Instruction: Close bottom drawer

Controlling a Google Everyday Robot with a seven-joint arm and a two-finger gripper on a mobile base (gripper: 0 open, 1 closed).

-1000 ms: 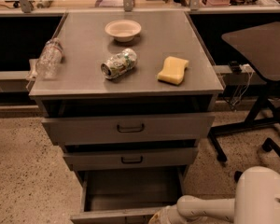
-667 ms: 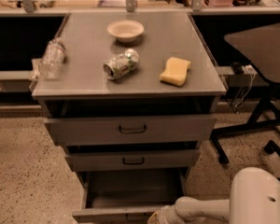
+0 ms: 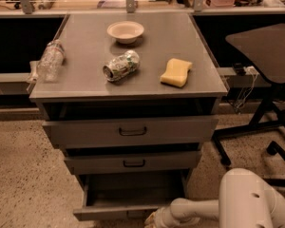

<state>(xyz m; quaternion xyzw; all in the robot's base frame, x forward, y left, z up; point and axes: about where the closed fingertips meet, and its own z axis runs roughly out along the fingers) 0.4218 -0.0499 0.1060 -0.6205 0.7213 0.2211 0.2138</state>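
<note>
The grey cabinet has three drawers. The bottom drawer (image 3: 115, 213), with the low narrow front, stands pulled out and its empty inside shows. The middle drawer (image 3: 133, 162) and the top drawer (image 3: 130, 130) also stand slightly out. My gripper (image 3: 152, 220) is at the bottom edge of the view, right at the right half of the bottom drawer's front panel. It is mostly cut off by the frame. My white arm (image 3: 199, 209) reaches to it from the lower right.
On the cabinet top (image 3: 85, 80) lie a white bowl (image 3: 126, 31), a crushed can (image 3: 121, 66), a yellow sponge (image 3: 176, 72) and a clear plastic bottle (image 3: 50, 61). A dark chair or stand (image 3: 263, 51) with legs on the floor is at the right. My white arm (image 3: 254, 201) fills the lower right.
My gripper has shifted a little left along the bottom drawer's front. The drawer front seems slightly further in, and the drawer is still open.
</note>
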